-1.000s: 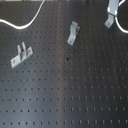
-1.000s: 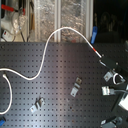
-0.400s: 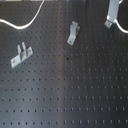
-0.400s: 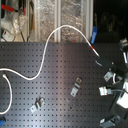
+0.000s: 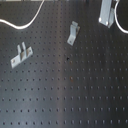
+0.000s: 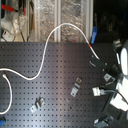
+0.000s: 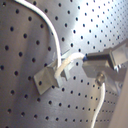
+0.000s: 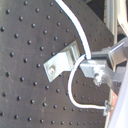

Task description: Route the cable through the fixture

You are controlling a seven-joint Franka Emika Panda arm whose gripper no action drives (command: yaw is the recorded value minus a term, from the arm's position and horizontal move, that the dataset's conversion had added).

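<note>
The arm has moved left in the last second. In the first exterior view, the two-pronged bracket (image 5: 21, 54) at 9 o'clock and the bent clip (image 5: 73, 33) at 12 o'clock sit on the desk (image 5: 75, 95) exactly as they did. The tall silver piece (image 5: 106, 12) at 1 o'clock has shifted a little left. In the second exterior view, the cable (image 6: 50, 42) keeps the same high arch, running from 9 o'clock up to 12 o'clock. Its red-marked part has shifted up and to the left. The arm's own pose there has clearly shifted left.

Now look at your hand (image 7: 86, 59). In the first wrist view its grey fingers (image 7: 107, 57) are drawn together, and the white cable (image 7: 50, 25) comes out right at their tips, so it reads as clamped on the cable. The second wrist view agrees: the cable (image 8: 75, 22) runs down behind the hand (image 8: 85, 65), then loops back out below it.

The fixture (image 7: 47, 77) stands on the desk just beside the fingertips. The cable bends across its upright end and touches it in both wrist views. You cannot tell whether the cable sits fully inside the fork of the fixture (image 8: 60, 64).
</note>
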